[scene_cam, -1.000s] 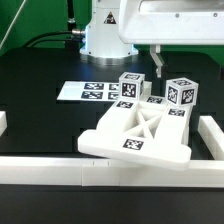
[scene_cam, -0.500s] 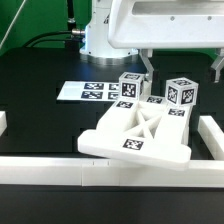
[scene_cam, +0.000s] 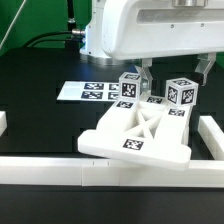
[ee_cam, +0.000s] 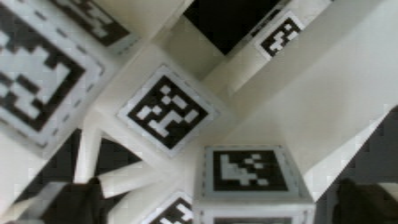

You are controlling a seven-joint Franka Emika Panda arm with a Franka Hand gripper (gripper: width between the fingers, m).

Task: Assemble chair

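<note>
White chair (scene_cam: 138, 135) parts lie on black table (scene_cam: 50, 125).

The chair (scene_cam: 140, 132) looks like smooth white plastic with a soft sheen and matt printed black-and-white tags, lying on a matt black desk (scene_cam: 40, 115) beside the paper-flat marker board (scene_cam: 88, 91), under the arm's glossy white casing (scene_cam: 150, 25).

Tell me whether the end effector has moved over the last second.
Yes. The end effector has come toward the camera and the exterior view's left, judged against the marker board; its fingers now straddle the chair's right-hand block.
</note>
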